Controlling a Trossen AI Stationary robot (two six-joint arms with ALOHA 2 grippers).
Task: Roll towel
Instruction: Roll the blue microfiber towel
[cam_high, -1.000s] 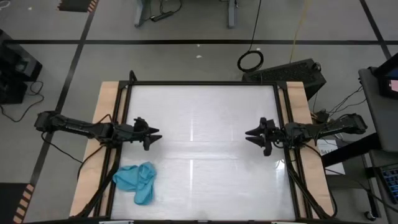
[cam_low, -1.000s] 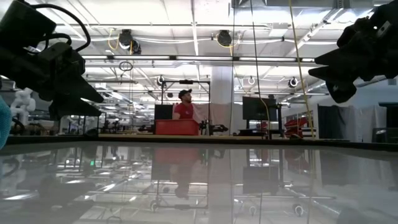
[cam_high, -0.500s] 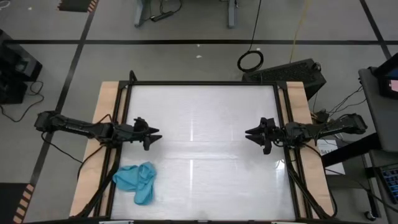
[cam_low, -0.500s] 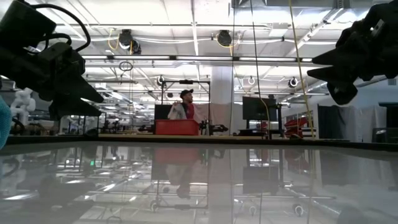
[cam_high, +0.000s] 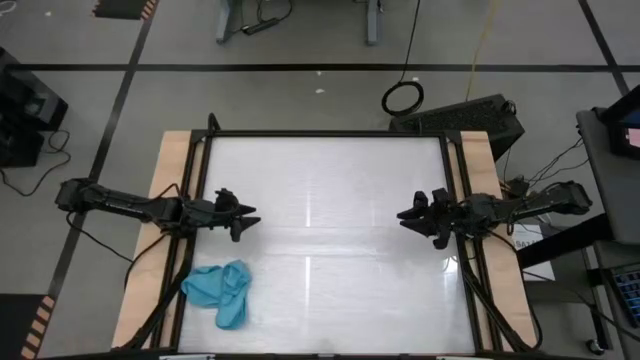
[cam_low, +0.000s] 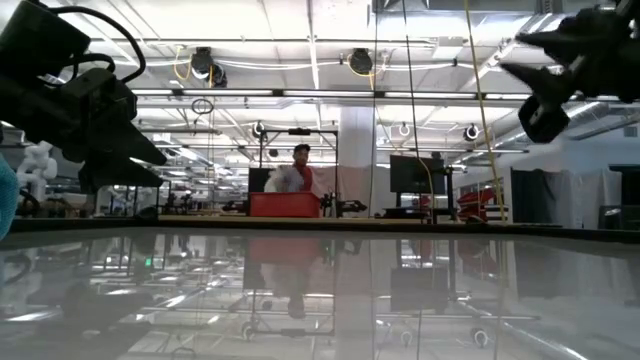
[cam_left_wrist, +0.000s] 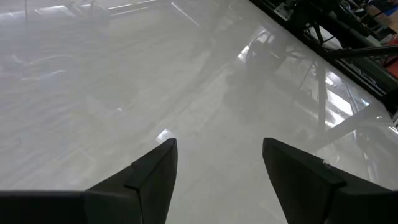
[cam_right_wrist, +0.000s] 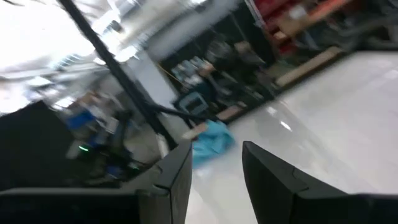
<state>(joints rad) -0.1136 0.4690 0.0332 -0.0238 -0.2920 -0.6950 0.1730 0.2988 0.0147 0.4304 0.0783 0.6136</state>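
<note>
Towel: the towel (cam_high: 220, 291) sits crumpled in a loose heap at the lower left of the high view, near the tabletop's (cam_high: 330, 220) left edge, nothing touching it. It also shows as a blue lump far off in the right wrist view (cam_right_wrist: 211, 142).
Left gripper: the left gripper (cam_high: 250, 217) hovers at left centre of the high view, just above the towel in frame; fingers (cam_left_wrist: 149, 180) spread wide, holding nothing.
Right gripper: the right gripper (cam_high: 404, 214) hangs at right centre, well apart from the towel; fingers (cam_right_wrist: 177, 171) parted with a narrow gap, empty.
Stage: rolling looks not yet begun, by my read.
Risk: the cloth is bunched, not flat, so a pinch may catch several layers and drag the whole heap instead of unfolding it.
Risk two: it lies close to the edge, and a sideways pull could slide it off the glossy tabletop.
</note>
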